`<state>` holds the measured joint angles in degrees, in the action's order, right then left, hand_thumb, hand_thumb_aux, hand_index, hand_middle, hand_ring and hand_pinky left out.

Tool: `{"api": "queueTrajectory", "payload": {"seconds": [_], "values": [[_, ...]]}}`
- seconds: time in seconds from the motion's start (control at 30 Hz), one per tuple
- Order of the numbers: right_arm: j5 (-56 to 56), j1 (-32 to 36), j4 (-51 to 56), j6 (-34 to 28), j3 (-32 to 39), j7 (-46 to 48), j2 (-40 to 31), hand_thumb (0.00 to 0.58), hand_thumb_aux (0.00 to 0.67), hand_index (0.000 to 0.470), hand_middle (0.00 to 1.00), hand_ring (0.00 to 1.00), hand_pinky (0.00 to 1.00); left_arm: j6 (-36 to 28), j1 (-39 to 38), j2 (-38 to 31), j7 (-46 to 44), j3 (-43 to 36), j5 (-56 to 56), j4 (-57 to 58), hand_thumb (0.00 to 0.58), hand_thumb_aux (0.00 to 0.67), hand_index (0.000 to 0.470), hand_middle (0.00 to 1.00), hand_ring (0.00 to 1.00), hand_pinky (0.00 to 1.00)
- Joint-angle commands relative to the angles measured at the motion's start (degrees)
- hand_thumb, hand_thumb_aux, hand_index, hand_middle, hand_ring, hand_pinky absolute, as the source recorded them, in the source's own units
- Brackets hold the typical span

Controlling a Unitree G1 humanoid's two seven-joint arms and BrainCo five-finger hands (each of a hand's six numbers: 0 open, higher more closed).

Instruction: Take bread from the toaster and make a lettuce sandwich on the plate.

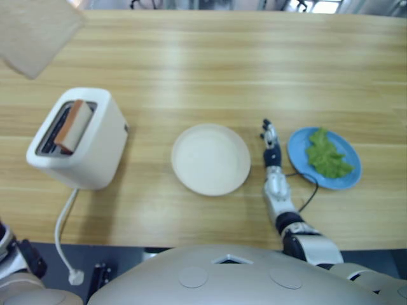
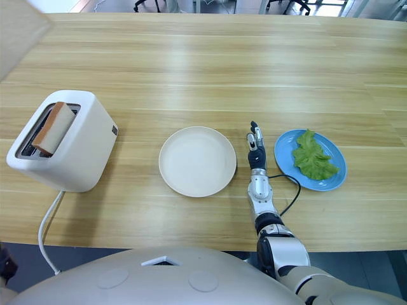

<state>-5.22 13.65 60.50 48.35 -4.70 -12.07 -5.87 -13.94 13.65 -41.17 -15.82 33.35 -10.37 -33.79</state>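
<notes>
A white toaster (image 1: 89, 143) stands at the left of the wooden table with a slice of bread (image 1: 72, 125) sticking up from one slot. A bare cream plate (image 1: 210, 159) lies in the middle. A blue plate (image 1: 324, 158) at the right carries a lettuce leaf (image 1: 327, 154). My right hand (image 1: 272, 155) hovers above the table between the two plates, fingers stretched out and holding nothing. At the bottom left corner a bit of my left arm (image 1: 13, 254) shows below the table edge.
The toaster's white cord (image 1: 63, 229) hangs over the near table edge. A thin black cable (image 1: 308, 187) loops beside my right wrist, near the blue plate. The far half of the table is bare wood.
</notes>
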Motion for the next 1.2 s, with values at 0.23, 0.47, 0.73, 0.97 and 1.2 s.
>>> {"api": "queueTrajectory", "payload": {"seconds": [0.23, 0.47, 0.73, 0.97, 1.2], "values": [[-0.64, 0.12, 0.88, -2.31, 0.59, 0.01, 0.32, 0.000, 0.000, 0.000, 0.00, 0.00, 0.00, -0.95, 2.02, 16.33, -0.42, -39.43, 8.18, 9.05, 0.580, 0.670, 0.460, 1.00, 1.00, 1.00], [-0.65, -0.21, 0.06, -2.37, 0.73, 0.44, 0.60, 0.000, 0.000, 0.000, 0.00, 0.00, 0.00, 8.90, 5.79, 18.07, -4.93, -51.42, 17.10, 31.85, 0.580, 0.670, 0.460, 1.00, 1.00, 1.00], [-0.65, -0.54, -0.56, -2.43, 0.67, 0.51, 0.60, 0.000, 0.000, 0.000, 0.00, 0.00, 0.00, 17.39, 9.30, 21.85, -6.06, -57.20, 23.67, 49.54, 0.580, 0.670, 0.460, 1.00, 1.00, 1.00], [-0.66, -0.58, -1.12, -2.80, 0.73, 0.82, 0.76, 0.000, 0.000, 0.000, 0.00, 0.00, 0.00, 17.74, 8.60, 25.54, -13.37, -56.30, 18.78, 53.56, 0.580, 0.670, 0.460, 1.00, 1.00, 1.00], [-0.77, -0.73, -1.65, -3.09, 0.79, 0.88, 0.84, 0.000, 0.000, 0.000, 0.00, 0.00, 0.00, 18.44, 8.57, 25.03, -16.09, -56.92, 20.23, 57.35, 0.580, 0.670, 0.460, 1.00, 1.00, 1.00]]}}
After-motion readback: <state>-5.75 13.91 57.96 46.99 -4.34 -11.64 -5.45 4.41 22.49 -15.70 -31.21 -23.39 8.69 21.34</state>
